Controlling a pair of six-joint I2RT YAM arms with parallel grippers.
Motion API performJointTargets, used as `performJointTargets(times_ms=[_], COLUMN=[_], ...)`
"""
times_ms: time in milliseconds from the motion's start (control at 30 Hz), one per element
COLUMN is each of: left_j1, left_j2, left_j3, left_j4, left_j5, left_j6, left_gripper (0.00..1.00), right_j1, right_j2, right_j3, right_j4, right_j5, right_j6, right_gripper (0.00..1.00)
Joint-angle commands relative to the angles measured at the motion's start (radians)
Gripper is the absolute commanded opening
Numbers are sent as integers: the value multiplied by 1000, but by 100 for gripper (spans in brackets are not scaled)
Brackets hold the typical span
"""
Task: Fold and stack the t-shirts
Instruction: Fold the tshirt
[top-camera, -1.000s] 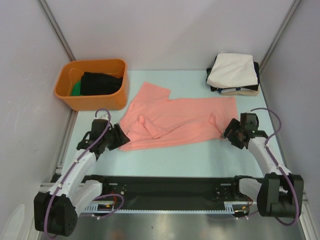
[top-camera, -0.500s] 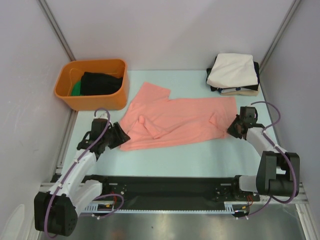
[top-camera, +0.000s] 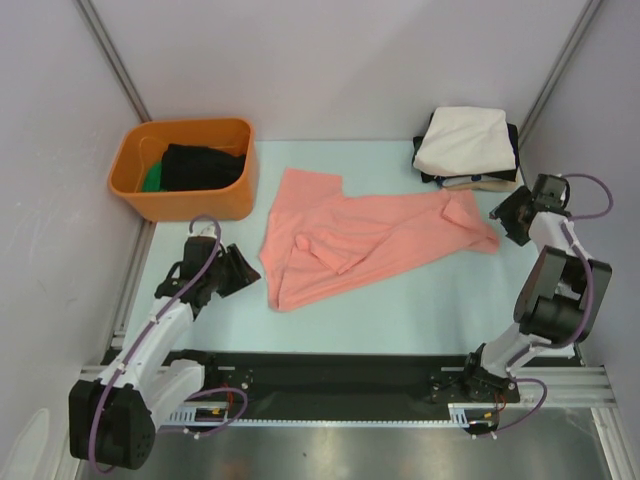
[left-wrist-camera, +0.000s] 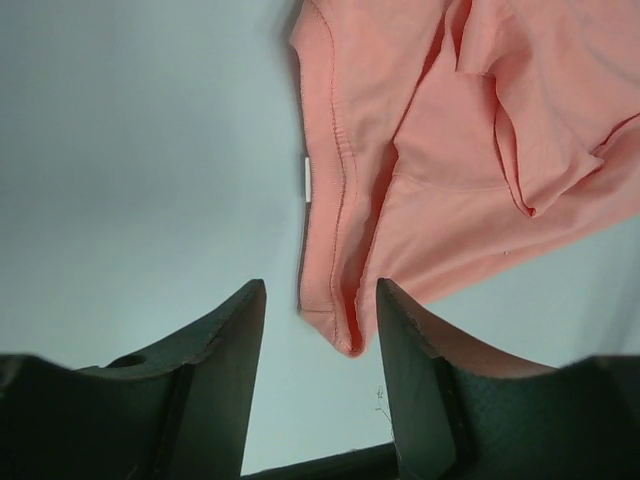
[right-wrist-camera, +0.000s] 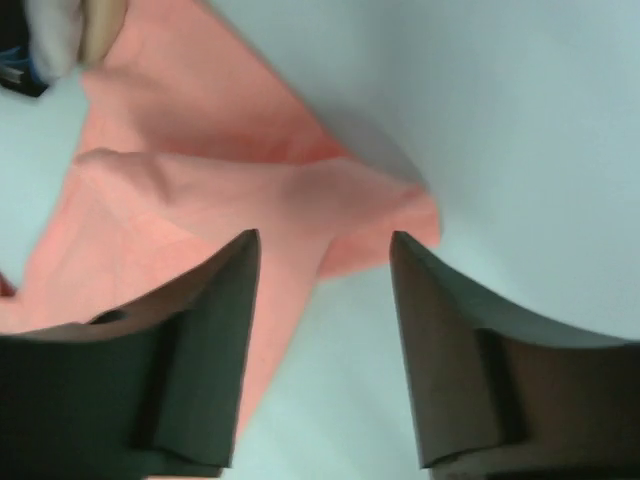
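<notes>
The salmon-pink t-shirt lies rumpled and slanted across the middle of the table. My left gripper is open and empty, just left of the shirt's near-left corner. In the left wrist view that corner lies on the table between my spread fingers. My right gripper is open and empty, just right of the shirt's right end, which shows in the right wrist view ahead of the fingertips. A stack of folded t-shirts, cream-white on top, with black and tan below, sits at the far right.
An orange plastic tub holding dark and green cloth stands at the far left. Grey walls close in the table on both sides. The stack's corner shows at the top left of the right wrist view.
My right gripper has swung right and away, toward the stack. The shirt has shifted right with it; its left edge has pulled away from my left gripper, which stayed put.
</notes>
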Motion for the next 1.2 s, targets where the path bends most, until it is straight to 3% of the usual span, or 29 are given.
performJointTargets(times_ms=[0,67,133,233,367,500,833,933,967,1067,1133,1167], left_j1=[2,-4,-16,-76,-203,-273,-407,-412,-412,-381,-306,-251], left_j2=[-8,-18,-24,-23,8,25,189,265,281,256,168,47], left_j3=[5,3,5,10,-13,-59,-92,-83,-79,-37,11,28], left_j4=[25,25,23,16,25,72,215,249,258,191,59,4], left_j5=[2,-9,-7,-29,-95,-90,-115,-121,-125,-158,-185,-191], left_j6=[-1,-3,-3,-12,-57,-103,-187,-215,-218,-213,-180,-166], left_gripper=[54,54,58,61,77,100,98,72,46,0,0,0], right_j1=[-19,-12,-14,-19,-26,-28,-2,-8,-9,-11,-11,-9], right_j2=[77,-35,-142,-241,-246,-178,-180,-177,-177,-175,-178,-181], right_j3=[54,-41,-111,-175,-270,-253,-267,-279,-282,-282,-287,-288], right_j4=[-85,-55,-45,-42,20,44,50,56,57,50,44,41], right_j5=[-45,-39,-33,-36,-73,-123,-113,-110,-111,-111,-110,-110], right_j6=[-5,8,11,-1,2,17,5,0,-1,-9,-14,-11], right_gripper=[72,92,94,93,91,88,85,86,85,85,85,86])
